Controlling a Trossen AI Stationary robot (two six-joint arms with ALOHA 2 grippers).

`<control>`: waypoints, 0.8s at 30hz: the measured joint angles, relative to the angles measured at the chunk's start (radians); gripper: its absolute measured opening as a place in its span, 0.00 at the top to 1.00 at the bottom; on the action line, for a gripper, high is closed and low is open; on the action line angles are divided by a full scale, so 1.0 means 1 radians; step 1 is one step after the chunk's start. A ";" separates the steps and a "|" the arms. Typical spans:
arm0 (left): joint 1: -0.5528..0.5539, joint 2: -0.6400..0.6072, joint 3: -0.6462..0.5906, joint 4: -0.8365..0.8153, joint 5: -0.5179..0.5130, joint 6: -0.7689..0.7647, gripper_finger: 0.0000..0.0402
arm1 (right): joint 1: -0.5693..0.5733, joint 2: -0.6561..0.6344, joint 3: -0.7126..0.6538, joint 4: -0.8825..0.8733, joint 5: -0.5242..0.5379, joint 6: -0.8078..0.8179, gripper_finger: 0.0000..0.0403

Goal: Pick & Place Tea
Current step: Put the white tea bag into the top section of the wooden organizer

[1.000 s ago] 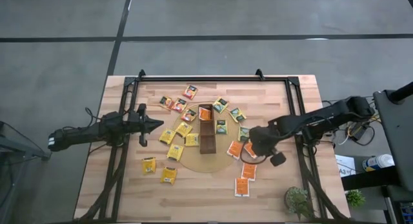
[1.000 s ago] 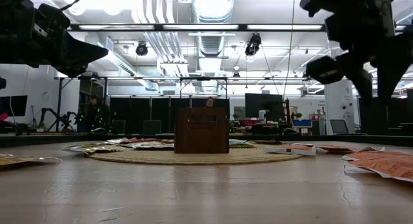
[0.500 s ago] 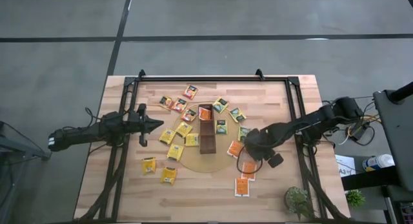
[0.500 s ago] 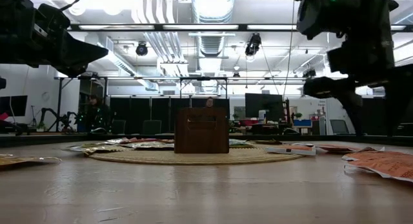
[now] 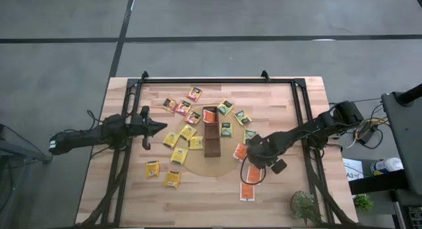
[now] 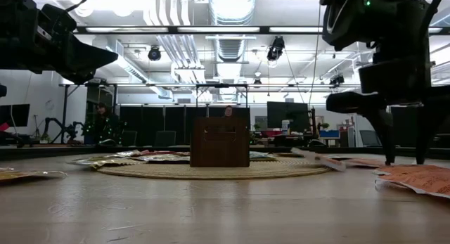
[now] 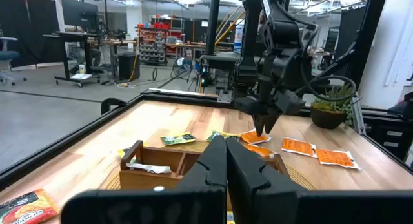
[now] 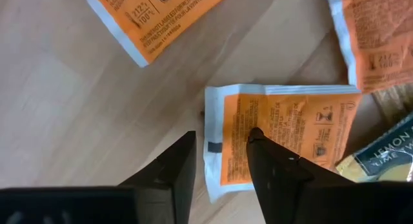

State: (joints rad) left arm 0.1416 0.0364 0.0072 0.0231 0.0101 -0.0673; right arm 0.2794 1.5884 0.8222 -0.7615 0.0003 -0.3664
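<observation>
The dark-brown tray [image 5: 211, 131] holds one orange sachet [image 5: 210, 116] at its far end. The right gripper [image 8: 221, 151] straddles an orange sachet's [image 8: 284, 130] edge, fingers apart, nothing grasped. The left gripper [image 7: 225, 161] is clenched empty.

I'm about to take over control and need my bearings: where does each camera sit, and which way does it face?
High: overhead, straight down on the table; both arms show.
Low: at tabletop height, facing the tray; right gripper reaches down to the table.
Left wrist: on the waiting left gripper, jaws shut, facing across the tray.
Right wrist: straight down; open jaws straddle an orange sachet edge.
Shared: left wrist and high both show the right gripper by the orange sachets.
</observation>
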 joint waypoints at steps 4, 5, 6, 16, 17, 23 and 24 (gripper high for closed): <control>0.000 0.000 0.000 0.000 0.000 0.000 1.00 | 0.000 0.012 0.000 0.036 0.000 0.000 0.69; 0.000 0.000 0.000 0.000 0.000 0.000 1.00 | 0.000 0.016 -0.003 0.050 0.000 -0.001 0.69; 0.000 0.000 0.000 0.000 0.000 0.000 1.00 | 0.000 0.021 -0.003 0.057 0.001 -0.003 0.70; 0.000 0.000 0.000 0.000 0.000 0.000 1.00 | -0.001 0.020 0.020 -0.014 0.007 -0.016 0.97; 0.000 0.000 0.000 0.000 0.000 0.000 1.00 | -0.002 0.010 0.030 -0.028 0.008 -0.017 0.98; 0.000 0.000 0.000 0.000 0.000 0.000 1.00 | -0.003 -0.042 0.131 -0.110 0.004 -0.020 0.98; 0.000 0.000 0.000 0.000 0.000 0.000 1.00 | -0.005 -0.048 0.153 -0.120 0.004 -0.020 0.98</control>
State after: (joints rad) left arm 0.1413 0.0364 0.0071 0.0231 0.0101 -0.0673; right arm 0.2740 1.5402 0.9755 -0.8819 0.0042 -0.3859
